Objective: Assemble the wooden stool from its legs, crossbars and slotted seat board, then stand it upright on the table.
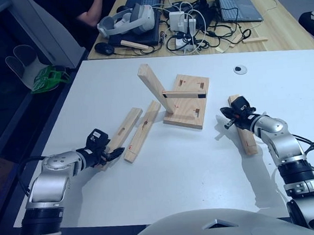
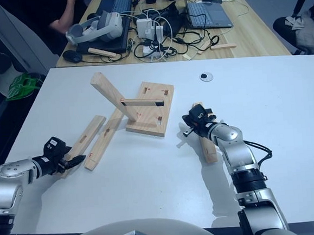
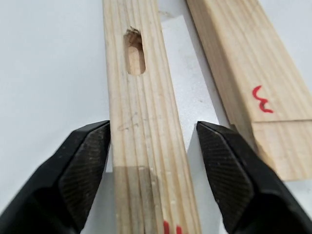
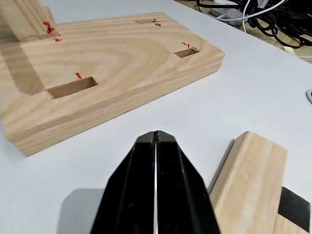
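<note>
The slotted seat board [image 1: 191, 108] lies flat mid-table with one leg [image 1: 150, 82] standing tilted in a slot. A crossbar [image 1: 183, 94] with a black band runs from that leg over the board. Two loose legs [image 1: 126, 127] [image 1: 145, 128] lie side by side to the board's left. My left gripper [image 1: 112, 153] is open at the near end of the outer one; its fingers [image 3: 85, 175] straddle that slotted leg [image 3: 141, 112]. My right gripper [image 4: 156, 135] is shut on nothing, just above the table between the seat board [image 4: 117, 63] and another leg [image 4: 251, 170].
A small round disc [image 1: 241, 69] lies on the table at the far right. Behind the table stands a desk with laptops, cables, a headset [image 1: 127, 20] and a mouse. A green object [image 1: 49, 77] sits beyond the table's left edge.
</note>
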Motion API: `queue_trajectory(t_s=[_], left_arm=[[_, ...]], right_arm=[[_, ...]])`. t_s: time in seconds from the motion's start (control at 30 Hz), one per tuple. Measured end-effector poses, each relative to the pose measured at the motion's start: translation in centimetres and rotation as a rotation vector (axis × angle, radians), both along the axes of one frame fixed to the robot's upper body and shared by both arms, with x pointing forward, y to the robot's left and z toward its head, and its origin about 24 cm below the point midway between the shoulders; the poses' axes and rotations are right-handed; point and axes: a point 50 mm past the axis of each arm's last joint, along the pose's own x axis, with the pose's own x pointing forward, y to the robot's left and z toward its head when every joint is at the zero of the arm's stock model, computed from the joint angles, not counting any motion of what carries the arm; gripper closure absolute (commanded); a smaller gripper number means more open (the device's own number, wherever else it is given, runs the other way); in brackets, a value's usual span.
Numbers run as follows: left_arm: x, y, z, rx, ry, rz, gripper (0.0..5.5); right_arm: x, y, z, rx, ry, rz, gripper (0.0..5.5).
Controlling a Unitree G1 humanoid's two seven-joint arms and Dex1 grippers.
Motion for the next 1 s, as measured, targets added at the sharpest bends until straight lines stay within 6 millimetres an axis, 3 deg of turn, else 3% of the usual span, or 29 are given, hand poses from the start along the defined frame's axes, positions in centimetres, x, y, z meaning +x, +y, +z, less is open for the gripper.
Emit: queue_trajectory(t_s=[0.13,0.4,0.53,0.67,0.8,0.87,1.0], left_arm=[[0.5,0.2,-0.1,0.024,-0.039,0.056,3.42],[1.9,0.0,-0.5,-0.001,-0.153,0.168,3.44],[3.1,0.0,-0.3,-0.095,-0.256,0.304,3.45],[5.8,1.9,4.1,-0.120,-0.528,0.418,3.46],[8.7,1.7,8.3,-0.149,-0.736,0.397,3.46],[10.5,1.3,12.1,-0.171,-0.886,0.373,3.46],[12.6,-0.7,18.5,-0.224,-1.122,0.248,3.46]], right_arm=[[0.3,-0.3,-0.3,0.011,0.008,-0.031,5.50],[2.3,-3.0,0.8,0.200,-0.037,-0.289,5.50],[4.1,-5.2,3.2,0.366,-0.153,-0.511,5.50],[5.9,-5.8,6.7,0.396,-0.266,-0.531,5.50],[7.5,-6.3,10.6,0.359,-0.391,-0.496,5.50],[8.1,-5.1,12.8,0.360,-0.447,-0.412,5.50],[8.6,-1.7,17.4,0.471,-0.498,-0.193,4.84]])
